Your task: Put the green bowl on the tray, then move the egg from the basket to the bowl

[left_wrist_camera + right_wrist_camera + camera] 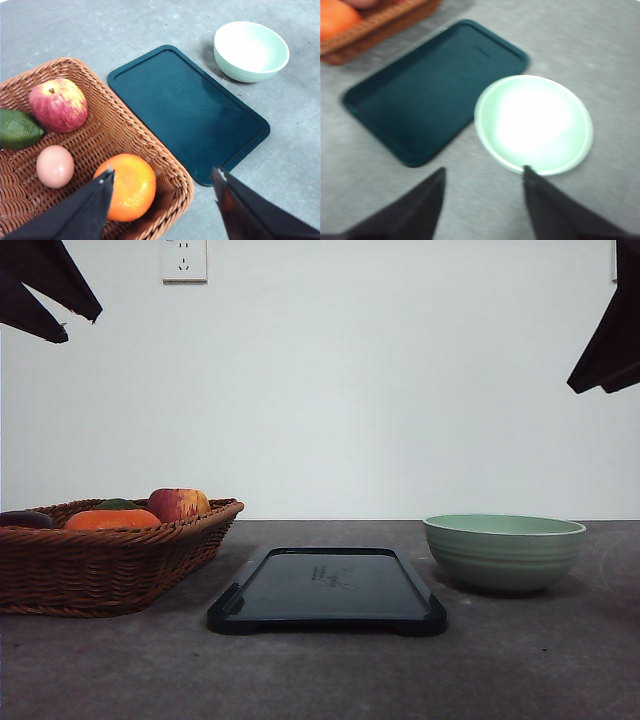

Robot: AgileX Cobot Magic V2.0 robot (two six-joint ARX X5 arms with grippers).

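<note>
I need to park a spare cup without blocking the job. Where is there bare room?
Free: the table strip in front of the tray and green bowl, and the narrow gap between them. The tray itself is bare but reserved for the bowl. Crowded: the basket, holding apple, orange, egg and avocado.

The green bowl [504, 551] is a soft pale green with thin lines going around its outside and a lighter rim. Inside it looks almost white. The tray [328, 589] is shiny black, and looks dark blue-green from above. The basket [105, 554] is brown and woven, with a braided rim. In it, the apple [58, 104] is red with yellow streaks, the orange [129, 186] is bright orange, the egg [54, 165] is pale pinkish tan, and the avocado [18, 129] is dark green. The desk [520, 660] is grey with small dark specks. The wall [400, 390] is white. Both claws are black.
</note>
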